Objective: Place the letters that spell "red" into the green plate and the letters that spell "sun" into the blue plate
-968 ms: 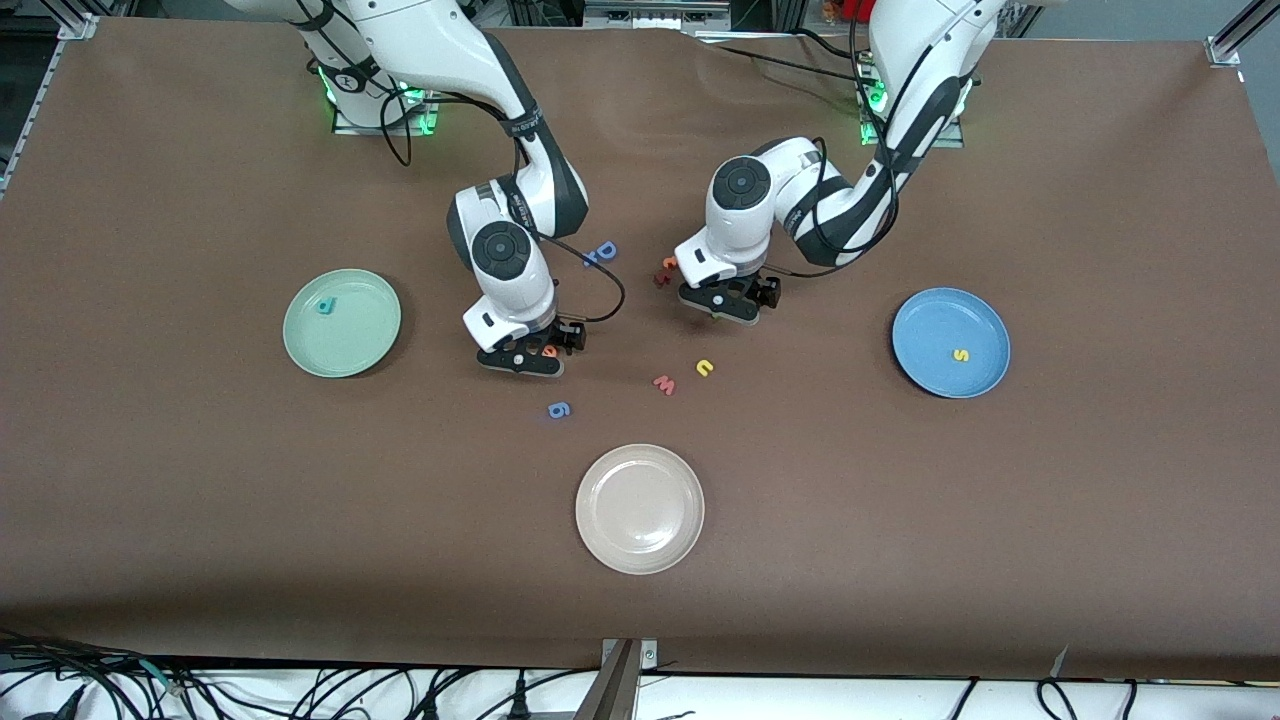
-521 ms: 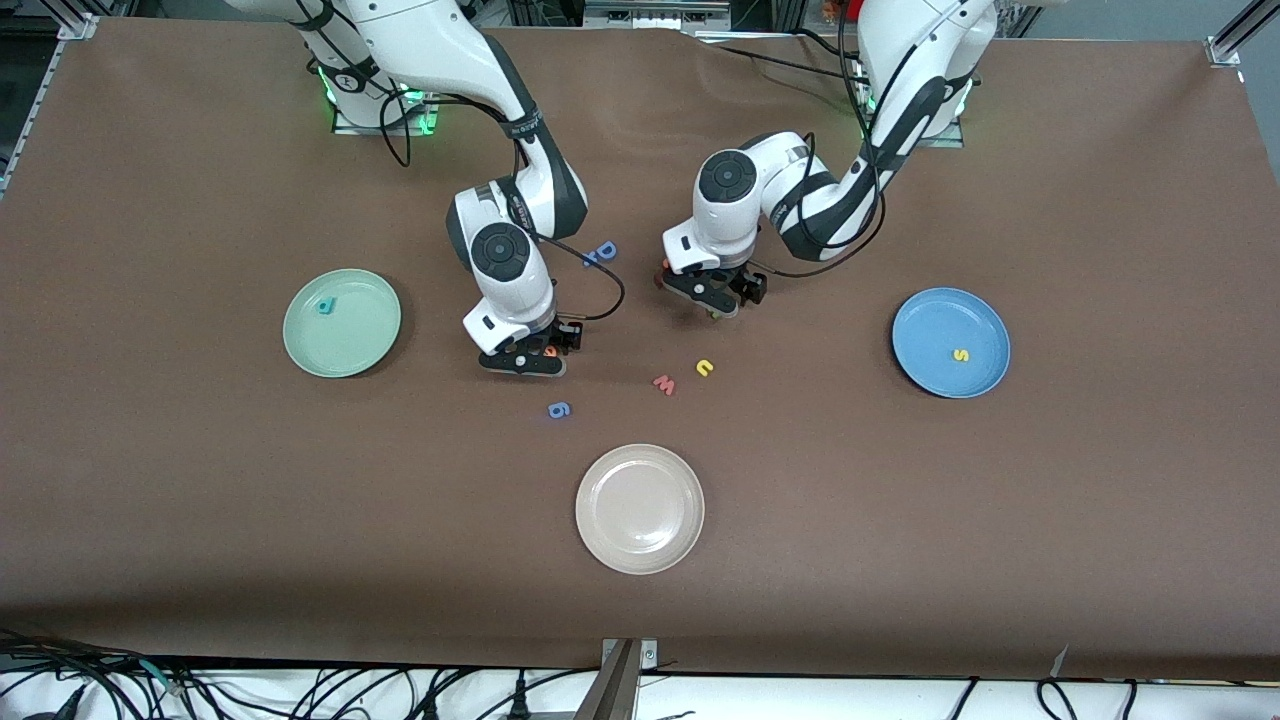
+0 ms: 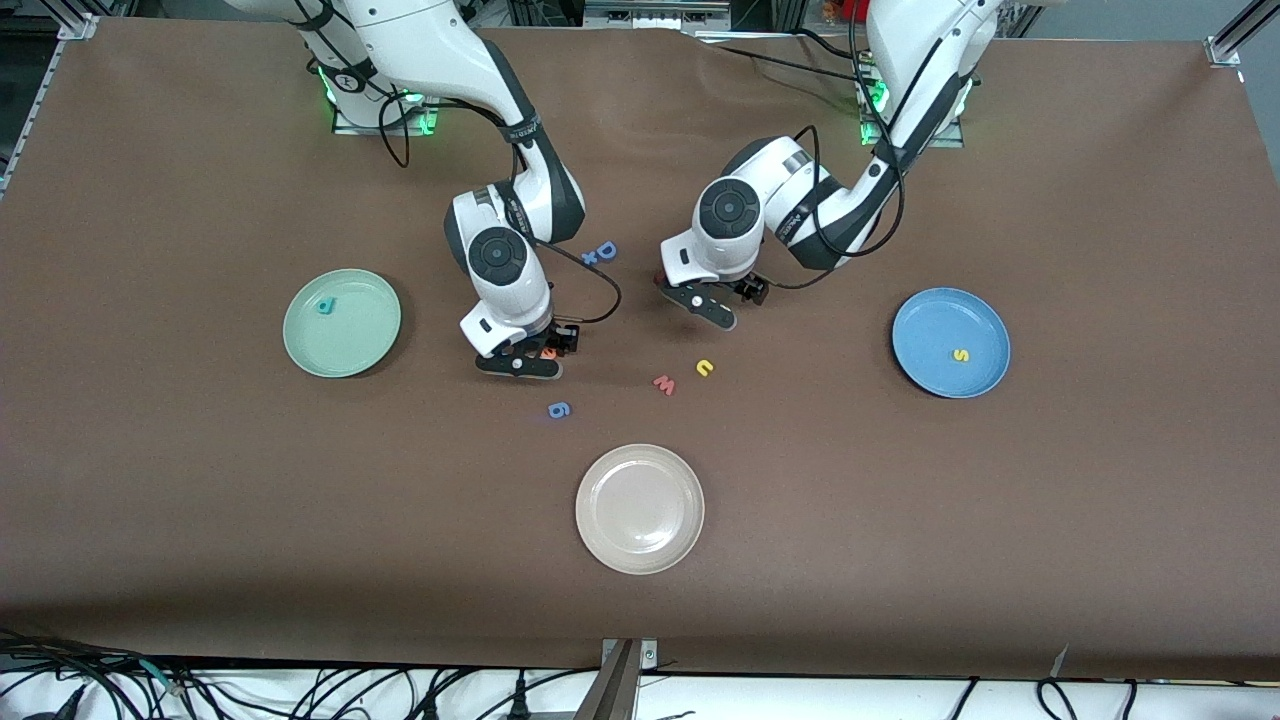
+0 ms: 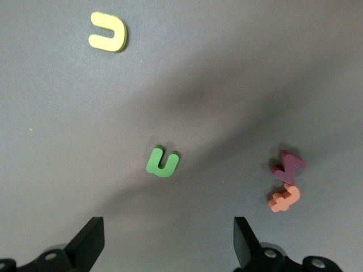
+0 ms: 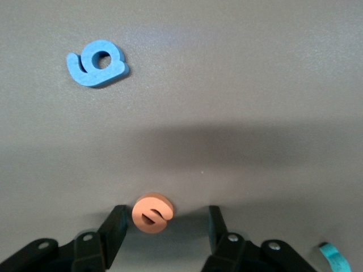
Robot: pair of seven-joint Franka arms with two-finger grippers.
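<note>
Pickup is in hand: right gripper (image 5: 161, 226), jaws part-open, straddles the small orange foam "e" (image 5: 153, 213) and must close, while left gripper (image 4: 168, 241), wide open, hovers over the little green foam "n" (image 4: 163, 161).

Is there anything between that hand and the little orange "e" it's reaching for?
Nothing visible. In the right wrist view the orange "e" lies on bare table between the right hand's open fingers, close against one of them. The blue "g" lies well off to one side, out of the way.

Orange "e" (image 5: 152, 213) seen flat on worktop (image 5: 255, 113) between right gripper (image 5: 164, 226) jaws, gap left toward one jaw. Blue "g" (image 5: 95, 62) apart. Teal scrap (image 5: 333, 258) at edge.
</note>
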